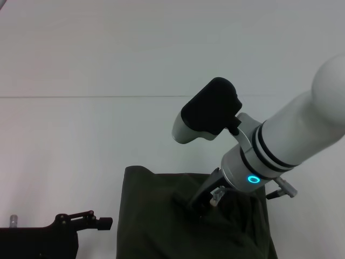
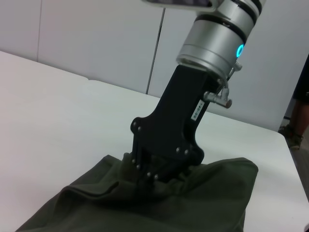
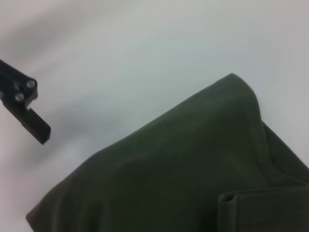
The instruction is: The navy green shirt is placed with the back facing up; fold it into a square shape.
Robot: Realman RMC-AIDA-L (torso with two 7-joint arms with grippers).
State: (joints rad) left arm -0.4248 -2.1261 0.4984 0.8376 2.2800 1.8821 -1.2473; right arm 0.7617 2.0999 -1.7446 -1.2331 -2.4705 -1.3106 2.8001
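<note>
1. navy green shirt [image 1: 161,216] lies already bunched into a compact fold on the white table [image 1: 81,135], at the table's near edge
2. right gripper [image 1: 204,204] is down in the middle of the shirt, jaws look clamped on a raised pinch of cloth; the tips are buried in fabric, so the grip is judged, not plainly seen
3. left gripper [image 1: 99,222] sits low just beside the shirt's left edge, clear of the cloth; jaws open
4. Risk: the pinch may hold several layers, so a lift or drag could pull the fold apart
5. Risk: soft cloth may slip out and flop skewed, not square
6. left wrist view alone shows cloth puckering around the right gripper; right wrist view alone shows a folded hem on the shirt; head view alone shows both arms
</note>
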